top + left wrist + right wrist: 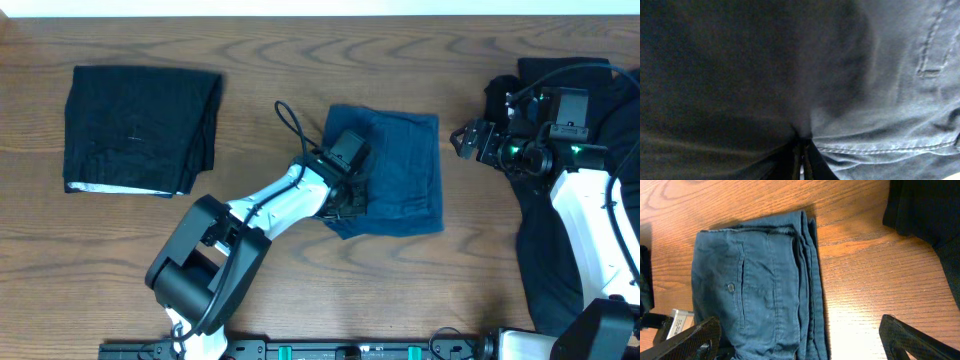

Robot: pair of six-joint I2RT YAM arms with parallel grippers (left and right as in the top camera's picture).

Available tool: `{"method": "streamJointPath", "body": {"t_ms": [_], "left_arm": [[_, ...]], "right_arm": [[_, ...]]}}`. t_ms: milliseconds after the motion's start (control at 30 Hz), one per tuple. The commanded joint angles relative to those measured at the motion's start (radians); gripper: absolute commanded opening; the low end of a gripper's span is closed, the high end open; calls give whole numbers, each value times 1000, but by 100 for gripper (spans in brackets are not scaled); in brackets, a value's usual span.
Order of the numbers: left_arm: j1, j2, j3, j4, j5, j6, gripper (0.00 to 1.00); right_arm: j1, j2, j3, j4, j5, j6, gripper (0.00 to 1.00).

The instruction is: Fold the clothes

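Note:
Folded blue trousers (400, 170) lie at the table's middle. They also show in the right wrist view (765, 280), with the back pocket and button facing up. My left gripper (348, 200) sits on their near-left edge. In the left wrist view its fingers (802, 169) are pressed together with the blue cloth (890, 75) bunched around them. My right gripper (466, 140) hovers right of the trousers, apart from them. Its fingers (800, 347) are spread wide and empty over bare wood.
A folded black garment (140, 130) lies at the far left. A loose black garment (545, 250) lies under my right arm at the right edge, and it shows in the right wrist view (925, 210). The left arm's cable (290, 125) loops beside the trousers.

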Motion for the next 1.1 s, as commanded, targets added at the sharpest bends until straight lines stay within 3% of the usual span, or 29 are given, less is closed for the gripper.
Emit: {"method": "streamJointPath", "body": {"t_ms": [0,133,167,267,333,433,500,767,1067], "left_arm": [[63,67,-40,-107,-55,102,7],[154,66,-10,-173,-180,142,8],[175,66,-5,-166,-211,158,15],[245,66,12,-97,-312,220,17],[283,66,28,-38,-330,256,29],[325,66,84,-10,-331,297,33],[348,66,142,-14,-333,320,46],[313,11,363,-262,-319,268,47],[161,-23,338,-460,-200,95,46]], "right_arm": [[-6,0,3,-1,6,-4,99],[-6,0,3,-1,6,-5,99],[-6,0,3,-1,6,-4,99],[-6,0,3,-1,6,-4,99],[-6,0,3,-1,6,-5,99],[-6,0,3,-1,6,-5,99],[-6,0,3,-1,6,-5,99],[-6,0,3,-1,6,-5,99],[-6,0,3,-1,6,-4,99]]}}
